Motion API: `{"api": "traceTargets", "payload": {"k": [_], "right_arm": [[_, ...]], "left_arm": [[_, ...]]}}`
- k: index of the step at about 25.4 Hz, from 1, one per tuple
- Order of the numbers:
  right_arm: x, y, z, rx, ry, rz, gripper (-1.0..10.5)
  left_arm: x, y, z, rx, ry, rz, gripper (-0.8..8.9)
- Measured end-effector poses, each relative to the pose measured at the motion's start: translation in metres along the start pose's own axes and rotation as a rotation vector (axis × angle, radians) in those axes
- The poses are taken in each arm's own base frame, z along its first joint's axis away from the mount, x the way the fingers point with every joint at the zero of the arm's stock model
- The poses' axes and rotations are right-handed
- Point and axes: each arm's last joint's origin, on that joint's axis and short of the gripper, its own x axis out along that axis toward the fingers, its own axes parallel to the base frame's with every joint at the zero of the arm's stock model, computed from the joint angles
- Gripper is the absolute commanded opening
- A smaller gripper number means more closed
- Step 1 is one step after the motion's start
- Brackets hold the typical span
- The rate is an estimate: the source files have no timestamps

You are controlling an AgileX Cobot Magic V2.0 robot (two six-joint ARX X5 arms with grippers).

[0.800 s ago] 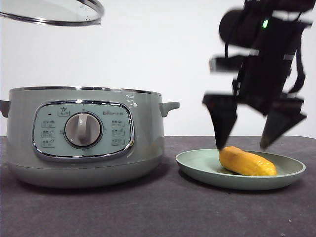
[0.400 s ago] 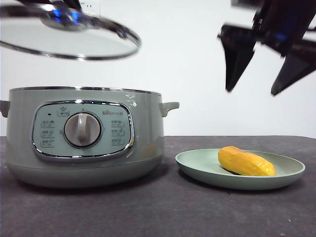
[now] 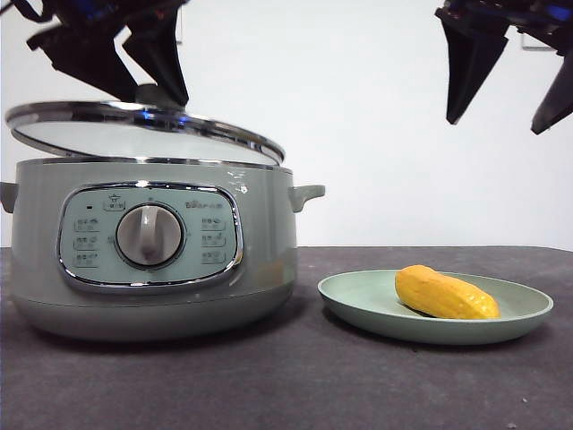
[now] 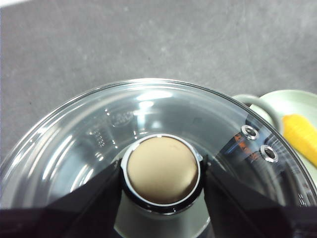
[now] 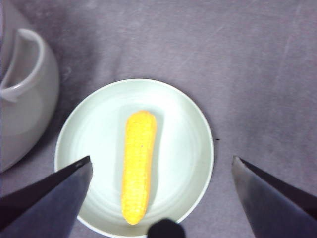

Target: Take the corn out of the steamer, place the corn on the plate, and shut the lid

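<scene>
The yellow-orange corn (image 3: 445,293) lies on the pale green plate (image 3: 358,300), right of the sage-green steamer (image 3: 152,246). The right wrist view shows the corn (image 5: 137,163) lying in the middle of the plate (image 5: 183,144). My right gripper (image 3: 508,79) is open and empty, high above the plate. My left gripper (image 3: 112,67) is shut on the knob (image 4: 162,169) of the glass lid (image 3: 143,130). The lid hangs tilted just over the steamer's rim, its right edge near the rim and its left side higher.
The dark grey table (image 3: 295,376) runs under both. The steamer's right side handle (image 3: 307,193) sticks out toward the plate and also shows in the right wrist view (image 5: 15,64). A white wall stands behind.
My left gripper has brought the lid down and to the right, from high at the top left to just over the steamer's rim. My right gripper has risen off the corn, open.
</scene>
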Motion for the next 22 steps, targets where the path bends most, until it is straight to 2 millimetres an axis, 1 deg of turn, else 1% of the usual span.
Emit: {"api": "traceTargets", "payload": {"k": [3, 7, 13, 15, 16, 18, 19, 22], "right_arm": [[0.000, -0.002, 0.000, 0.006, 0.004, -0.009, 4.7], [0.000, -0.002, 0.000, 0.006, 0.004, -0.010, 4.7], [0.000, -0.002, 0.000, 0.007, 0.004, -0.010, 4.7], [0.000, -0.002, 0.000, 0.007, 0.004, -0.010, 4.7], [0.000, -0.002, 0.000, 0.007, 0.004, -0.010, 4.7], [0.000, -0.002, 0.000, 0.007, 0.004, -0.010, 4.7], [0.000, -0.002, 0.000, 0.007, 0.004, -0.010, 4.7], [0.000, -0.002, 0.000, 0.007, 0.004, -0.009, 4.7]], "left_arm": [[0.007, 0.000, -0.002, 0.000, 0.018, -0.001, -0.09], [0.011, -0.001, -0.003, -0.001, 0.032, -0.007, -0.09], [0.014, -0.002, -0.005, -0.005, 0.054, -0.009, -0.08], [0.014, -0.002, -0.005, -0.005, 0.057, -0.009, 0.16], [0.014, -0.002, -0.005, -0.005, 0.057, -0.009, 1.42], [0.014, -0.002, -0.005, -0.005, 0.057, -0.009, 4.60], [0.014, -0.002, -0.005, -0.005, 0.057, -0.008, 5.03], [0.015, -0.002, -0.003, -0.006, 0.041, -0.002, 5.03]]}}
